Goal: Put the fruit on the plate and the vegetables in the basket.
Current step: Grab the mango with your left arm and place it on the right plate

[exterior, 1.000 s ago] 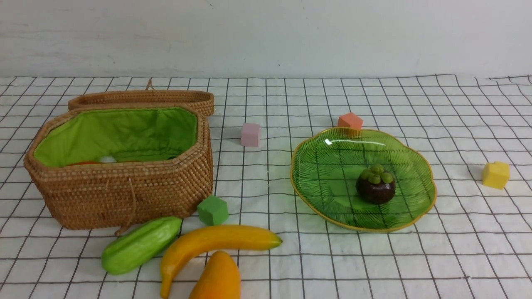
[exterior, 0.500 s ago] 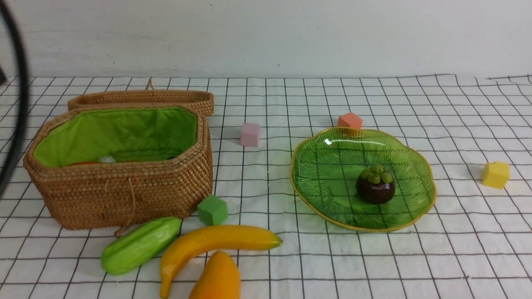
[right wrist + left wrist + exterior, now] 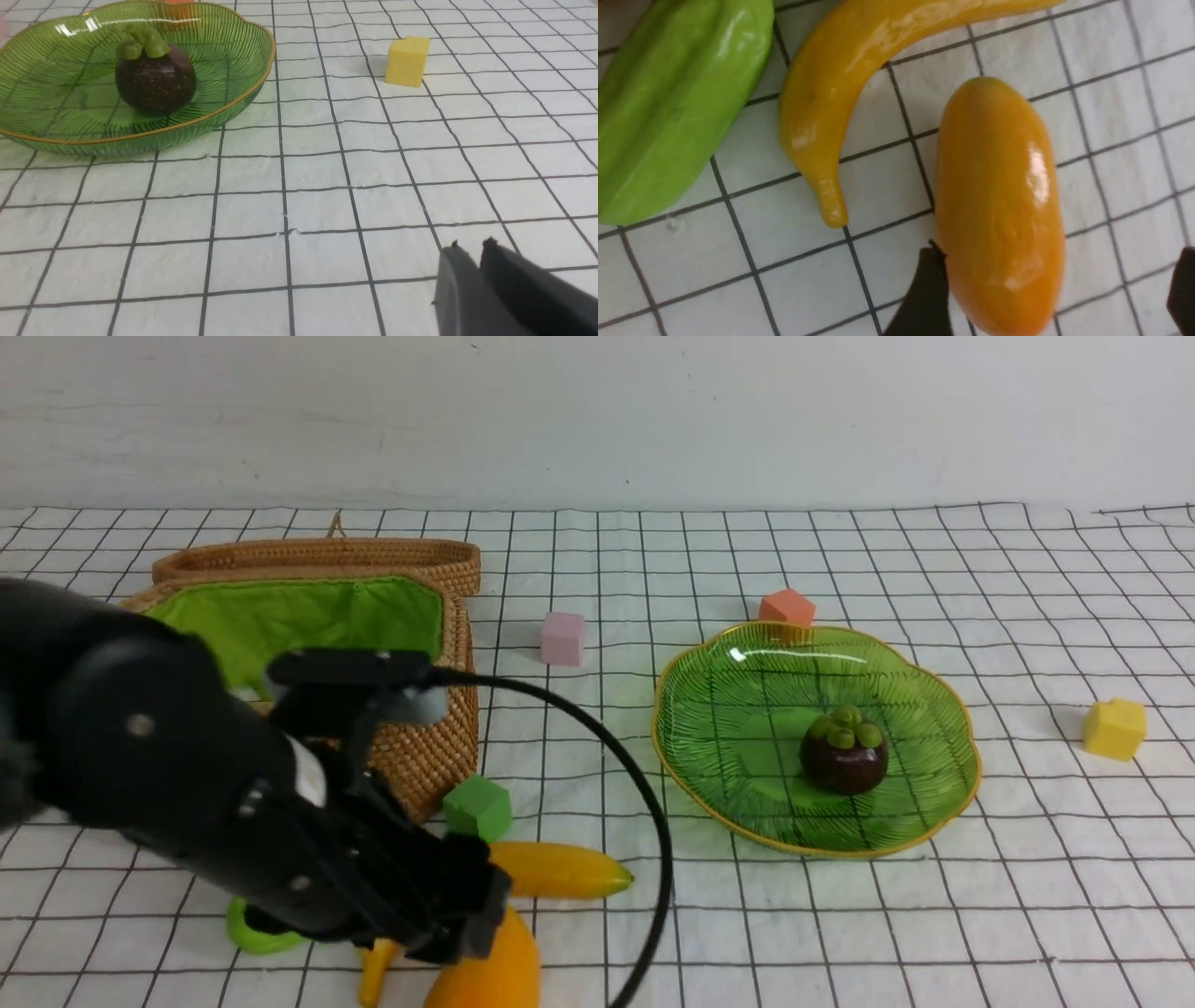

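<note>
My left arm (image 3: 187, 784) reaches low over the front-left cloth. Its gripper (image 3: 1057, 280) is open, with the jaws on either side of one end of the orange-yellow mango (image 3: 999, 200) (image 3: 499, 975); one finger (image 3: 927, 289) is right beside it and the other stands well apart. Close by lie the yellow banana (image 3: 840, 79) (image 3: 560, 870) and the ridged green gourd (image 3: 668, 107) (image 3: 250, 933). A dark purple mangosteen (image 3: 843, 756) (image 3: 155, 77) sits on the green glass plate (image 3: 728, 709) (image 3: 224, 56). The wicker basket (image 3: 448, 737) stands open behind the arm. My right gripper (image 3: 471, 245) is shut and empty above bare cloth.
The basket's lid (image 3: 317, 555) lies behind it. Foam cubes are scattered about: green (image 3: 478, 807) by the basket's corner, pink (image 3: 563, 638), orange (image 3: 786, 608) behind the plate, yellow (image 3: 1114, 728) (image 3: 407, 61) at the right. A black cable (image 3: 644, 803) loops from the left arm.
My left arm has swung in from the left and now covers the gourd, part of the banana and the basket's front. Its jaws have opened wide. Nothing else moved.
</note>
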Controlling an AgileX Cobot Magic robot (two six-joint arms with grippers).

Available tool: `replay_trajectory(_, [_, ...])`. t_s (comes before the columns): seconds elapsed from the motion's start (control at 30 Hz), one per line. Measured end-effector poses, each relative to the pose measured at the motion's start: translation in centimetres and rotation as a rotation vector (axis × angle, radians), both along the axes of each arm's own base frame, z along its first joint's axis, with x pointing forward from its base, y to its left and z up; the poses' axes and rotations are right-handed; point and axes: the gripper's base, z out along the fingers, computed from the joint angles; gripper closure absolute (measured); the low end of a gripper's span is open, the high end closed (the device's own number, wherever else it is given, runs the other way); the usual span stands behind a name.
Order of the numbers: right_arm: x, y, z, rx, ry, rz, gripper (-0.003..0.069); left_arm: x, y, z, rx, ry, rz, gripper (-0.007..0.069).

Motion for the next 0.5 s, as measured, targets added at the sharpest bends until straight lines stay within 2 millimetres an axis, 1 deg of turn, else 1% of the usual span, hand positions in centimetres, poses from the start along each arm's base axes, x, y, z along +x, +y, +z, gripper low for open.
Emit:
replay_trajectory(0.03, [0.0,0.0,0.0,0.0,0.0,0.0,0.0568,0.0,0.0,0.0,0.0,-0.002,0.002,-0.0006])
replay_trajectory(0.07, [0.0,0.0,0.0,0.0,0.0,0.0,0.0568,0.8,-0.6,-1.6,0.035,0.036,0.015,-0.0031])
replay_trajectory(0.17, [0.0,0.0,0.0,0.0,0.0,0.0,0.0568,2.0,-1.5,-4.9,0.079,0.113,0.038,-0.0041])
replay_trajectory(0.23, [0.0,0.0,0.0,0.0,0.0,0.0,0.0568,2.5,-2.0,-6.9,0.089,0.158,0.051,-0.002])
replay_trajectory(0.27, [0.0,0.0,0.0,0.0,0.0,0.0,0.0568,2.6,-2.0,-7.2,0.094,0.166,0.051,-0.0016])
replay_trajectory(0.3, [0.0,0.0,0.0,0.0,0.0,0.0,0.0568,2.7,-2.3,-8.3,0.099,0.199,0.052,0.002])
replay_trajectory(0.37, [0.0,0.0,0.0,0.0,0.0,0.0,0.0568,2.8,-2.5,-8.8,0.094,0.218,0.049,0.0064])
replay_trajectory(0.5, [0.0,0.0,0.0,0.0,0.0,0.0,0.0568,2.9,-2.7,-8.1,0.084,0.211,0.03,0.0066])
